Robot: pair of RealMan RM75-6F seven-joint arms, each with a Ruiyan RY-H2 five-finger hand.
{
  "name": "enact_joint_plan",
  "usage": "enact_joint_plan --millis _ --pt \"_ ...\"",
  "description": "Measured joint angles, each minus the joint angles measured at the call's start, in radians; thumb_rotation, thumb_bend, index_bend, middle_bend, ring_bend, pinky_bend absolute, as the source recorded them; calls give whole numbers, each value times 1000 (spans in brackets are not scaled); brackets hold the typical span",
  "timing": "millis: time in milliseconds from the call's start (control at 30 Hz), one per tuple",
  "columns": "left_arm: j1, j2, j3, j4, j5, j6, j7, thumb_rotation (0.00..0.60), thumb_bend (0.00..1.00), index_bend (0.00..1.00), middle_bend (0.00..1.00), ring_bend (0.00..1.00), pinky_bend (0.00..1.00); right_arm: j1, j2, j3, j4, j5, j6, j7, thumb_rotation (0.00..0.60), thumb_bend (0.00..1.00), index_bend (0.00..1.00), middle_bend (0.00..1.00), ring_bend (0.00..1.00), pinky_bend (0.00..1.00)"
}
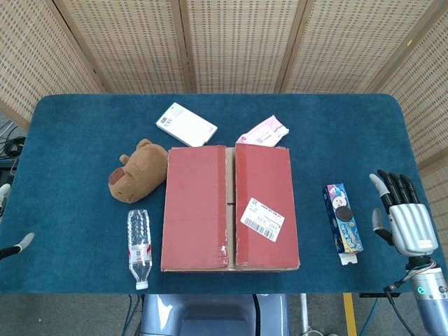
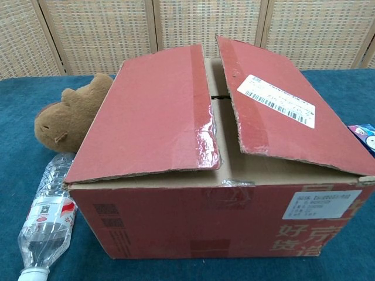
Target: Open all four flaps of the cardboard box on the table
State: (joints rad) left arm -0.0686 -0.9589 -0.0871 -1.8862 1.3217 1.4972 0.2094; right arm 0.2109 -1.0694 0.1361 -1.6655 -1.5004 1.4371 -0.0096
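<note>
The table (image 1: 84,126) spreads wide in blue cloth, stretching left from the right hand (image 1: 402,217); that hand sits at the table's right edge, fingers spread and upright, holding nothing. Well to its left stands the red cardboard box (image 1: 229,208), its two top flaps lowered but slightly raised at the centre seam, a shipping label (image 1: 262,219) on the flap nearer the hand. Beyond the box, a brown plush animal (image 1: 136,171) touches its far side; a water bottle (image 1: 139,246) lies below that. Just left of the hand lies a cookie pack (image 1: 342,222); a white box (image 1: 185,124) and pink packet (image 1: 263,131) sit behind. Far left, a fingertip of the left hand (image 1: 21,242) shows; its state I cannot tell.
</note>
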Motion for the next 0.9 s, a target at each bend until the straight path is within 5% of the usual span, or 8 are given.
enact_joint_plan --millis 367,900 --pt "-6 2 13 -12 16 -14 30 514 218 25 0 0 0 89 58 25 -51 -101 -50 184 600 998 167 197 0 41" --pt "-44 -8 8 -41 -32 -66 115 514 220 25 0 0 0 376 94 95 -154 -202 -292 354 600 1000 261 307 8 43"
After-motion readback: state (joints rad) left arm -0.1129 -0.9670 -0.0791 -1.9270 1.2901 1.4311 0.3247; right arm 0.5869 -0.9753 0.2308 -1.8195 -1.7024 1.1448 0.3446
